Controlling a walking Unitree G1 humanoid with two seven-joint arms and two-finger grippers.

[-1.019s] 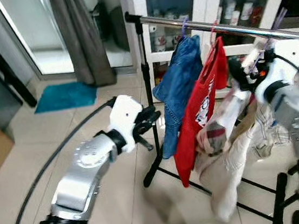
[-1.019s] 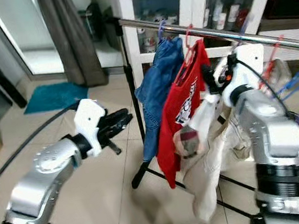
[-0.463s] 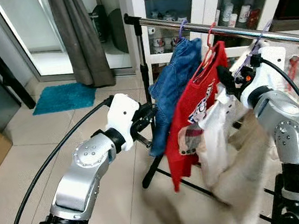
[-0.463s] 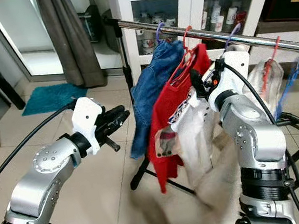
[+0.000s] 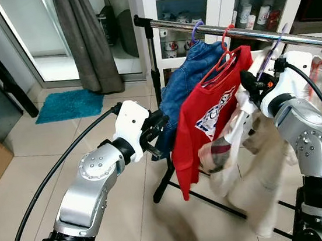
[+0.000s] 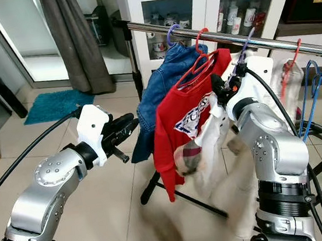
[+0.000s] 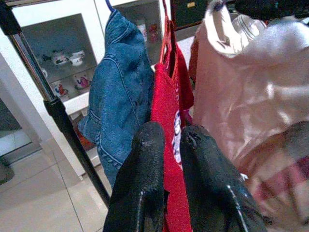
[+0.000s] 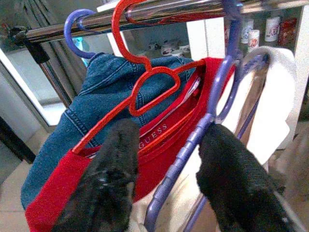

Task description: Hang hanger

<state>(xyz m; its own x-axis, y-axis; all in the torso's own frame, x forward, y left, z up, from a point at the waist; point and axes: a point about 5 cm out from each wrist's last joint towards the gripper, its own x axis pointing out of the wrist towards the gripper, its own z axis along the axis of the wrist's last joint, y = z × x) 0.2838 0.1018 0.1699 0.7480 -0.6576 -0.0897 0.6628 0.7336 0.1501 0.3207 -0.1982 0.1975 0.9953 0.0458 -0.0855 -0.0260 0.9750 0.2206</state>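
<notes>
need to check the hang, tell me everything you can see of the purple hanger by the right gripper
The purple hanger looks like thin plastic. Its hook is over the metal rail, beside the red hanger. It carries a cream garment and tilts. The right gripper has its open fingers on either side of the hanger's arm; contact is unclear.

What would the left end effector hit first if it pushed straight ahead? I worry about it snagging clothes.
Probably the red shirt: the left end effector points at its edge, with the denim jacket just beside. Depth is unclear.
</notes>
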